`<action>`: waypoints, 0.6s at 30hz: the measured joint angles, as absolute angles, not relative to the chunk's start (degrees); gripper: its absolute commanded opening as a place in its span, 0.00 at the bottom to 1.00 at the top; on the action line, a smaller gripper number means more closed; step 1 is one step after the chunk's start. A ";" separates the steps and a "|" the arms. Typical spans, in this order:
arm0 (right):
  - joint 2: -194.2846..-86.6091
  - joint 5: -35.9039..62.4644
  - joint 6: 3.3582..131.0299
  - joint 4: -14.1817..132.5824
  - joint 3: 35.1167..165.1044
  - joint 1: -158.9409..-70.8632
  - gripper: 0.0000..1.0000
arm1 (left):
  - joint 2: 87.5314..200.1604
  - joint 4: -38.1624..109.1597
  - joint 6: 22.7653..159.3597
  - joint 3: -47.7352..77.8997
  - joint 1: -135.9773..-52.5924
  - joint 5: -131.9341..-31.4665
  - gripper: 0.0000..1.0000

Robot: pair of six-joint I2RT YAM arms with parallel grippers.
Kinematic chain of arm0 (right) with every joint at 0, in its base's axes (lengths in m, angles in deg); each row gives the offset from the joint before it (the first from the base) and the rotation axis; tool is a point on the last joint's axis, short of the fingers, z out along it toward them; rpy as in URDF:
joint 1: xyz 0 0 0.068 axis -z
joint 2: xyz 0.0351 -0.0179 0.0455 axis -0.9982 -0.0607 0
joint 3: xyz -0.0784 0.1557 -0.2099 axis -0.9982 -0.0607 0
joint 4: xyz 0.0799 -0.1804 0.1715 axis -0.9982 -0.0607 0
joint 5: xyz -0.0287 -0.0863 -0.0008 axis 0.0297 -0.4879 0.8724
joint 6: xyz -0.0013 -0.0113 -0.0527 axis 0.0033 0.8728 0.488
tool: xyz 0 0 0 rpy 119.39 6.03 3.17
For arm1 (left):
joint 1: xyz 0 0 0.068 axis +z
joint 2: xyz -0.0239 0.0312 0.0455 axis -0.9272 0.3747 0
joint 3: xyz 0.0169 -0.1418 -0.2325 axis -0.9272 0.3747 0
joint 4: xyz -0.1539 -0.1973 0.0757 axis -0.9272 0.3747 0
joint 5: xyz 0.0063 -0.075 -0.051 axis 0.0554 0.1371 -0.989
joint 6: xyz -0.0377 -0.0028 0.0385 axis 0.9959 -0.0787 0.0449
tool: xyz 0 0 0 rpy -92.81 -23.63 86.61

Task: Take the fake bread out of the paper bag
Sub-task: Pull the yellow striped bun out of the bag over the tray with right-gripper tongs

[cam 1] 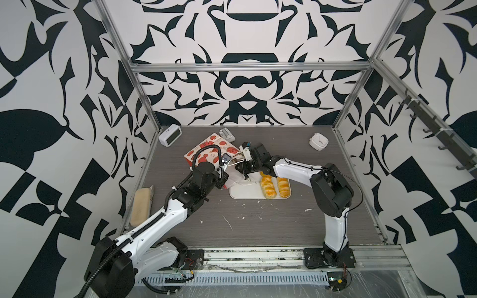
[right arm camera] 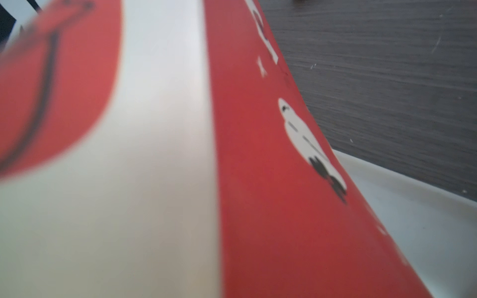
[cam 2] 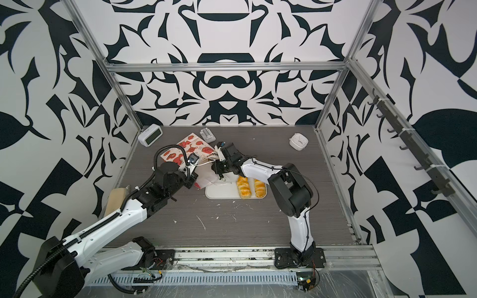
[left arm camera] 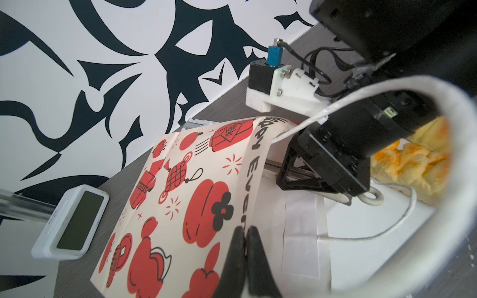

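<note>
Paper bag: you see the paper bag point(cam 1: 209, 152) slanted at the back left of the table point(cam 1: 258, 224), printed broad face up. Its base points toward the back wall and its open mouth lies over the left end of the white tray point(cam 1: 245, 196). Both top views agree point(cam 2: 191, 147).
Left gripper: in the left wrist view, your left gripper point(left arm camera: 245, 232) has its black fingers point(left arm camera: 236, 247) pressed together on the bag's rim, at the lettered band. It is clamped on the paper bag point(left arm camera: 193, 196).
Right gripper: your right gripper point(left arm camera: 284, 178) meets the bag's mouth from the tray side with its jaws partly closed on something. Its tips are hidden behind the rim, so you cannot tell whether paper lies between them.
Right wrist view: the bag's white face and red narrow side point(right arm camera: 271, 180) fill it, blurred.
Fake bread: one golden piece of fake bread point(cam 1: 267, 187) and its neighbour point(cam 1: 282, 187) lie side by side on the tray's right half, outside the bag. The bag's inside is not visible to you.
Cord handle: a white cord handle point(left arm camera: 387, 85) loops close to the left wrist lens and runs across the right gripper's black body.
Surroundings: a digital clock point(cam 1: 170, 134), a grey item point(cam 1: 227, 134) and a small white clock point(cam 1: 318, 141) stand along the back. A beige block point(cam 1: 140, 206) lies at the table's left edge.
</note>
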State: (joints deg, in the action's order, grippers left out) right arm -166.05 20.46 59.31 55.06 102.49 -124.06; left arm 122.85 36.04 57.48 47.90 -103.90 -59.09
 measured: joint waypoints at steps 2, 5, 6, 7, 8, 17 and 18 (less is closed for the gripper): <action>-166.05 21.60 59.14 54.25 103.30 -123.60 0.00 | 122.85 36.01 57.48 47.90 -103.92 -59.16 0.00; -166.05 23.92 58.33 52.96 104.48 -122.75 0.00 | 122.85 35.99 57.48 47.90 -103.92 -59.31 0.00; -166.05 24.83 58.04 52.44 104.90 -122.38 0.00 | 122.85 35.99 57.46 47.90 -103.92 -59.34 0.00; -166.05 25.60 57.91 51.87 105.25 -122.09 0.00 | 122.85 35.97 57.46 47.90 -103.92 -59.34 0.00; -166.05 26.56 57.71 51.39 105.60 -121.72 0.00 | 122.87 35.90 57.46 47.93 -103.90 -59.34 0.00; -165.37 35.70 53.50 48.50 105.93 -118.64 0.00 | 123.55 35.36 57.31 47.93 -103.92 -59.34 0.00; -164.72 36.20 53.26 48.28 105.42 -118.44 0.00 | 123.68 35.21 57.27 47.93 -103.92 -59.34 0.00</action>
State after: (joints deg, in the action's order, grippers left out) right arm -164.72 36.20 53.26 48.28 105.42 -118.44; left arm 123.68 35.21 57.27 47.93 -103.92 -59.34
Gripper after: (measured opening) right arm 0.265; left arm 0.054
